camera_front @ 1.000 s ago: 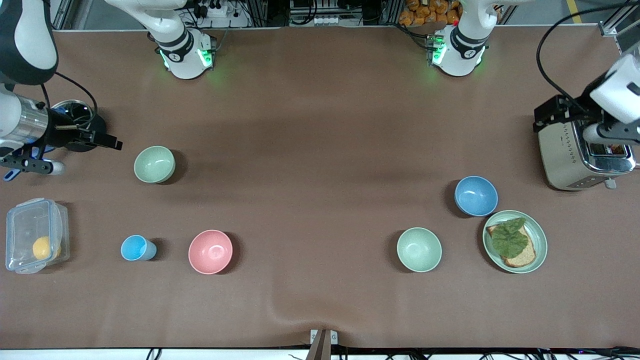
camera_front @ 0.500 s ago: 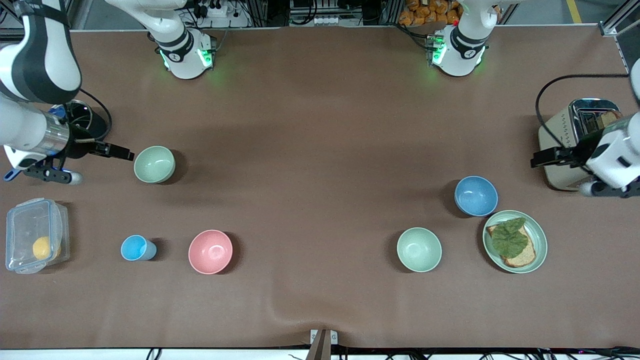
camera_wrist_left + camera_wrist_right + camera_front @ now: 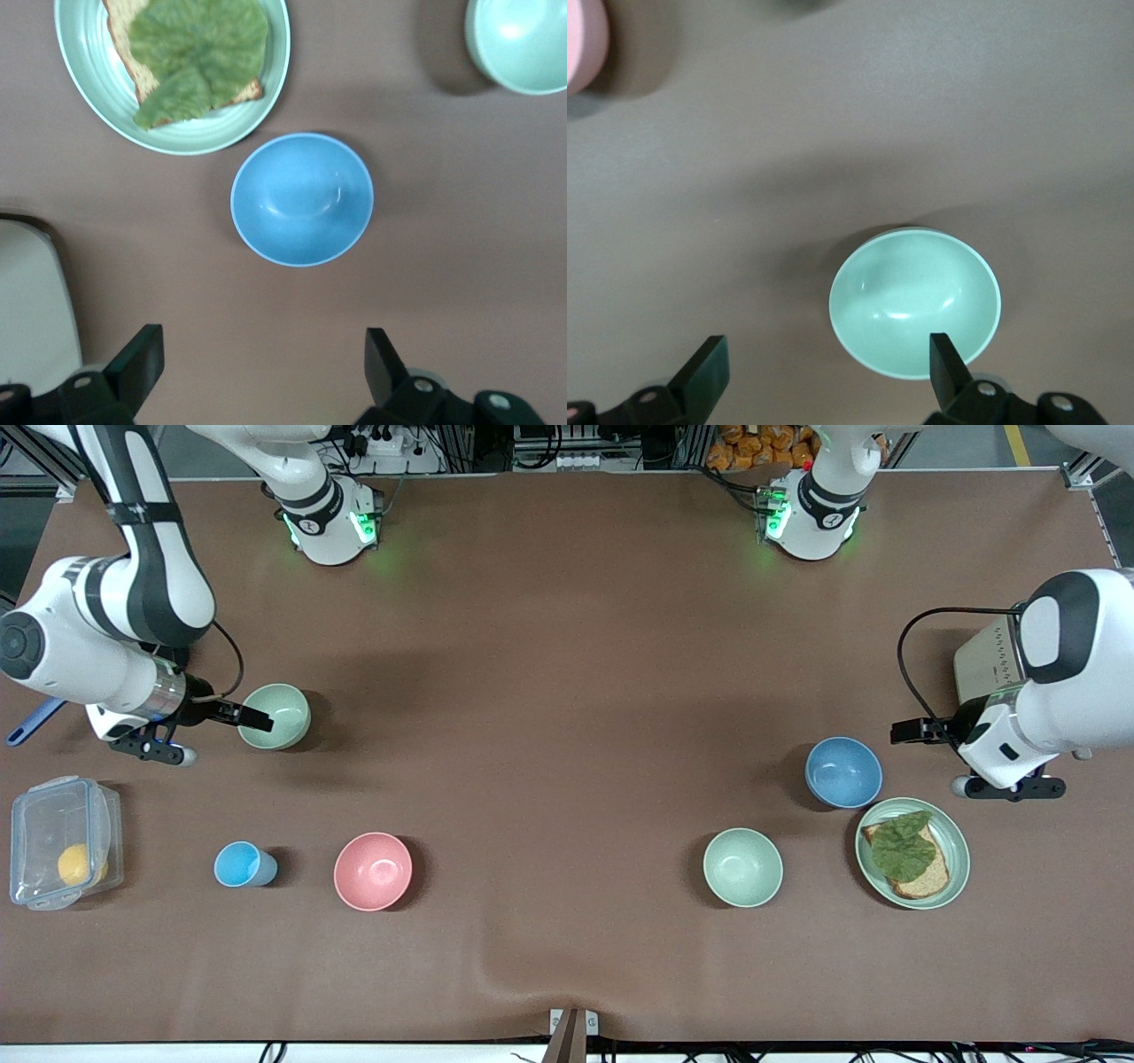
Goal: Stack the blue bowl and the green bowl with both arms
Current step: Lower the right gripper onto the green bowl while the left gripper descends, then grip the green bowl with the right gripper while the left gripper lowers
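While both bowls look light, stiff and smooth, a rim pinch suits each. Open left claw (image 3: 257,372) hangs just short of the blue bowl (image 3: 302,199); open right claw (image 3: 824,372) hovers high over the green bowl (image 3: 915,301).

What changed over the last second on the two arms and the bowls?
Both arms closed in. The right gripper moved from the table's end to high over the green bowl, fingers open, nothing gripped. The left gripper came down from over the toaster to beside the blue bowl, also open. Neither bowl has shifted, nor has anything else on the table.
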Action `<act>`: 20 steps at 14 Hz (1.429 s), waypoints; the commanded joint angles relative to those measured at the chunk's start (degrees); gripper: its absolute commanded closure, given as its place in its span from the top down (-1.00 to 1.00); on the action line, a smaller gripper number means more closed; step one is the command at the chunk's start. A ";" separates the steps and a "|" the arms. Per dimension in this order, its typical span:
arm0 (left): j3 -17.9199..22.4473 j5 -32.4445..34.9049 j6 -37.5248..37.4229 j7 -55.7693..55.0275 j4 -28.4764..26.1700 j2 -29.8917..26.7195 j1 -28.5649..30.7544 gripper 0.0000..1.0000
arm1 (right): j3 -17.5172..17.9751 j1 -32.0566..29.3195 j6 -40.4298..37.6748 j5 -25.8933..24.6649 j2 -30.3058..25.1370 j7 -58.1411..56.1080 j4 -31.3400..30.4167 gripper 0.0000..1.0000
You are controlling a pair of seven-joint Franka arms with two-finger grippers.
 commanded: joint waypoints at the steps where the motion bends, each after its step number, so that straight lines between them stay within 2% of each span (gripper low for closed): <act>1: 0.10 -0.87 1.89 -0.35 -4.74 -0.96 1.47 1.00 | 0.27 -0.25 4.82 0.82 0.76 -0.54 -2.76 1.00; 4: 0.10 -0.87 4.25 -0.35 -7.81 -0.09 3.85 1.00 | 0.45 2.02 13.68 0.82 2.87 -0.01 -6.97 0.98; 7: 0.10 -0.69 6.73 -0.26 -11.86 -0.26 5.87 1.00 | 0.54 2.91 22.38 0.99 6.29 0.16 -10.05 0.80; 9: 0.01 -0.69 7.77 -0.26 -13.35 -0.35 6.93 1.00 | 0.54 3.27 24.60 0.99 7.61 0.16 -11.55 0.80; 11: -0.07 -0.78 13.29 -0.26 -16.25 -0.61 7.02 1.00 | 0.54 3.35 24.78 1.08 7.53 0.16 -13.48 0.71; 12: -0.07 -0.78 15.41 -0.26 -16.44 -0.09 6.93 1.00 | 0.54 3.35 25.22 1.08 7.44 0.16 -14.10 0.34; 13: -0.07 -0.78 16.91 -0.26 -16.26 0.53 6.84 1.00 | 0.54 3.53 25.31 1.17 7.36 0.25 -14.37 -0.27; 14: -0.07 -0.78 19.10 -0.26 -16.00 1.75 6.58 1.00 | 0.62 3.53 24.96 1.34 7.27 0.34 -14.37 -0.78; 15: -0.16 -1.04 21.38 -0.35 -15.65 2.81 6.23 1.00 | 0.62 3.62 24.53 1.35 7.09 0.34 -14.28 -0.98; 18: -0.16 -1.22 24.12 -0.61 -13.29 5.79 5.09 1.00 | 0.71 7.21 19.97 1.35 4.99 6.72 -13.23 -1.00; 20: -0.34 -1.57 24.57 -4.62 -11.79 7.82 3.69 1.00 | 0.80 8.27 15.75 1.26 3.49 9.91 -11.13 -1.00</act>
